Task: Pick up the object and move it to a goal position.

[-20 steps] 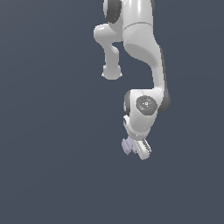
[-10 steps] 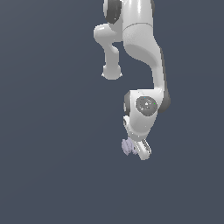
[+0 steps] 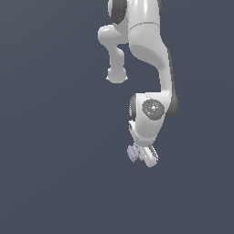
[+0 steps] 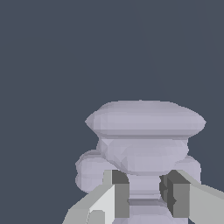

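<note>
Wrist view: hand (image 4: 143, 194) pinches the object (image 4: 144, 140); plain grey space lies open all around.

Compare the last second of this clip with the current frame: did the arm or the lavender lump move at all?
Nothing visibly changed. In the exterior view the arm holds the same pose, and the lavender lump sits in the same spot at the end effector. The wrist view shows its fingers on either side of the lump's narrow part.
</note>
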Motion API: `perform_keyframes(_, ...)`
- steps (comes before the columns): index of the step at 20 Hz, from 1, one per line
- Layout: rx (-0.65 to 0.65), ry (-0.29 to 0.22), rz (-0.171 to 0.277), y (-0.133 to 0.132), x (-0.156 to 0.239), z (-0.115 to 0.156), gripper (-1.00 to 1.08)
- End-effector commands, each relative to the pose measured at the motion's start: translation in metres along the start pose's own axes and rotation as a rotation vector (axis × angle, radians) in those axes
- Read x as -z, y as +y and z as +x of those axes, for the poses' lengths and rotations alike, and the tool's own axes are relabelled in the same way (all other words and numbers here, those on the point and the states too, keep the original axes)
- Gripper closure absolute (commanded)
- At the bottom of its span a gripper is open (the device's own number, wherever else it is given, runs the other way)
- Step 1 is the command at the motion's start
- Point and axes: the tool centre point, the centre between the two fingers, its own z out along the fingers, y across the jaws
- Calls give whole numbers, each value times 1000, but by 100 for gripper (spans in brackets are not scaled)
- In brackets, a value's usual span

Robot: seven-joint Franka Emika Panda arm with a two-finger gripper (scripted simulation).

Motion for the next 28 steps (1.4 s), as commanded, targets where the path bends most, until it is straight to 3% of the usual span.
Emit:
perform_keyframes(1, 0, 0, 0, 0, 6, -1, 108)
perform_keyframes(10, 0, -1, -3, 7, 63, -8, 108)
perform_keyframes(28, 1, 0, -14, 25, 260, -33, 108)
